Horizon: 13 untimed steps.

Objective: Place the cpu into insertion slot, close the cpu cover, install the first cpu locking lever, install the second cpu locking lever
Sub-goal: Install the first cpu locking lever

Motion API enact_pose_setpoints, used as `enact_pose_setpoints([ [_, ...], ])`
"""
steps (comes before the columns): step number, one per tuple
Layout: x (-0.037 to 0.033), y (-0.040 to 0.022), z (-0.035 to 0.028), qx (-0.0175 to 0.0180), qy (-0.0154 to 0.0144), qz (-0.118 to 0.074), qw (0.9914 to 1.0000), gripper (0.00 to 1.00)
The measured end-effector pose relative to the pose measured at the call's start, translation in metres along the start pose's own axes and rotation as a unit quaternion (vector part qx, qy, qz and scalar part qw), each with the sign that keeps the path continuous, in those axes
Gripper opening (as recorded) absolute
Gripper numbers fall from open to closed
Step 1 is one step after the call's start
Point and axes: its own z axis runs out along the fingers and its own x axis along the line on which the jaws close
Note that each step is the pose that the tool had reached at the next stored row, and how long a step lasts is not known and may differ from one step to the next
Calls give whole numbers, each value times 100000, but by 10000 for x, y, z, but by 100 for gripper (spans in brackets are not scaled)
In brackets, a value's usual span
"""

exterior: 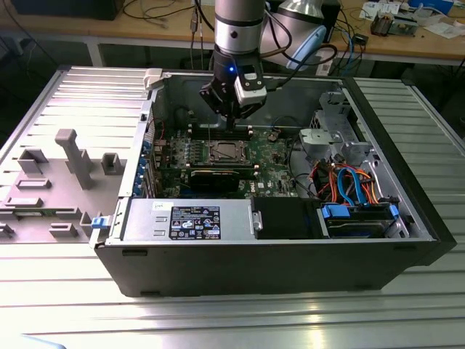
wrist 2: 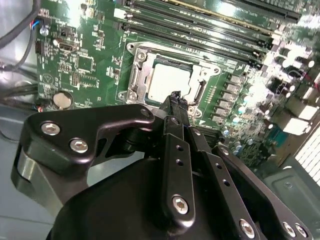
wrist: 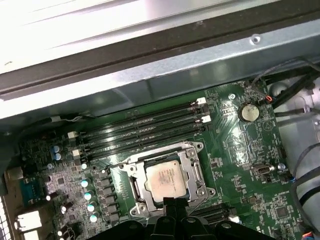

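Your cpu [wrist: 164, 181] lies in the insertion slot [wrist: 127, 170], framed by the cpu cover [wrist: 196, 172], likely light, stiff and fragile, so grip only its edges, while the gripper [wrist 2: 175, 97] hovers beside it, jaws clenched on nothing.

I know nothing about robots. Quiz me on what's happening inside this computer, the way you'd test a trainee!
1. True or false: the silver chip sits on the circuit board, framed by a metal cover.
2. The gripper hangs nearest to: A the silver chip, B the blue cables, C the grey stand outside the case.
3. What colour is the circuit board?

Key: 1 true; 2 A; 3 green.
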Motion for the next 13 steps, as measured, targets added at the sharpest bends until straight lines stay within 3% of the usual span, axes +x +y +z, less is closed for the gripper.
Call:
enact_pose_setpoints([
  [4, 0, 0, 2, -31, -36, -3561, 99937, 11],
  [7, 0, 0, 3, -60, -60, -5831, 99830, 11],
  [13, 15, -3, 3, -61, -64, -6406, 99795, 11],
])
